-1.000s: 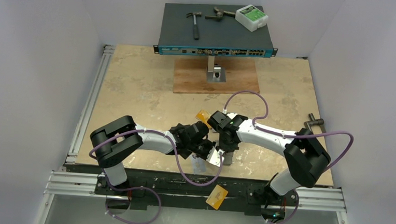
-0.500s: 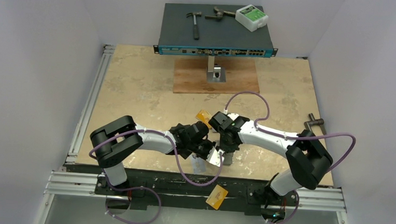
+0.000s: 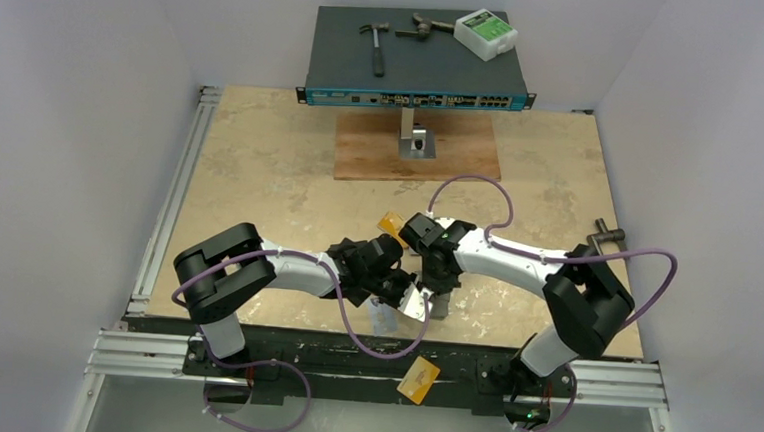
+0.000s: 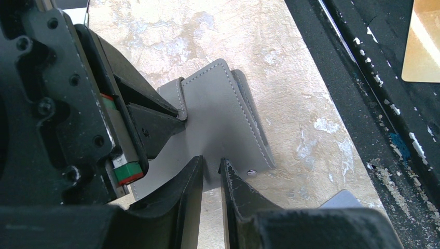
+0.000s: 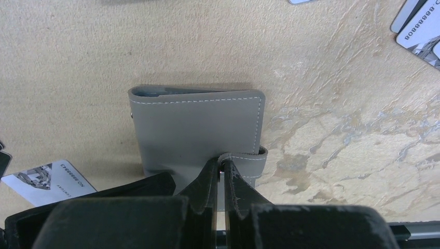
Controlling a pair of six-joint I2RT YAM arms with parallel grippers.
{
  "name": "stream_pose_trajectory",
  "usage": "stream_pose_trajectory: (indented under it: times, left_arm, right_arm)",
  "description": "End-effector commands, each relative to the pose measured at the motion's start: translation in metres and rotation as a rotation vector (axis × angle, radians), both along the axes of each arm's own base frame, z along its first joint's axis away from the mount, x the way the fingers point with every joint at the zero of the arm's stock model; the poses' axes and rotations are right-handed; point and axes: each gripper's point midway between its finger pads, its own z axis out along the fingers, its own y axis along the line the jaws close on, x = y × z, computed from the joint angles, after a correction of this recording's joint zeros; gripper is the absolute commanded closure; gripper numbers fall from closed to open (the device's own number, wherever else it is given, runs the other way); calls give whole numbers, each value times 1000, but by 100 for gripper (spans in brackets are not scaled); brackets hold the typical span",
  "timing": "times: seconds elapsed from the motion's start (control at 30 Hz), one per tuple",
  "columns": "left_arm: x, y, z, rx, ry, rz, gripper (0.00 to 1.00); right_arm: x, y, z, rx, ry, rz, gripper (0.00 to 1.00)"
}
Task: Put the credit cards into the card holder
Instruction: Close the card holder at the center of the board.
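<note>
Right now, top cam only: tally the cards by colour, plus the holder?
orange cards: 2
silver cards: 1
holder: 1
Total: 4
More cards may be hidden from this view.

The card holder [image 5: 197,127] is grey with pale stitching and folded nearly shut. The right claw [image 5: 221,179] pinches its strap tab and the left claw [image 4: 211,174] rests on top of the holder. A silver printed card [image 5: 49,181] lies just beside the left claw, and two more silver cards [image 5: 421,26] lie farther off. An orange-yellow card [image 4: 424,44] lies well apart from the left claw.
</note>
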Motion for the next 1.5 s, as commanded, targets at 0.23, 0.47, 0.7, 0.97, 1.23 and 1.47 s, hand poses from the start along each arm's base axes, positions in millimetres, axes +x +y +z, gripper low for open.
stream_pose_trajectory:
  times: [0.23,0.47,0.7,0.97,1.23,1.47]
  left_arm:
    - [-32,22,-28,119,118,-51,81]
    - [-32,22,-28,123,121,-55,81]
    - [-28,17,-25,110,132,-30,82]
    - [-31,24,16,177,176,-6,82]
    - [-36,74,53,288,123,60,80]
    - [-5,122,85,281,184,283,80]
  right_arm:
    - [-26,28,-68,60,185,24,100]
    - [-26,38,-84,93,175,15,100]
    - [-38,41,-102,80,146,14,100]
    - [-28,49,-106,15,104,45,81]
    - [-23,61,-115,47,101,71,78]
    - [-17,61,-115,22,80,85,76]
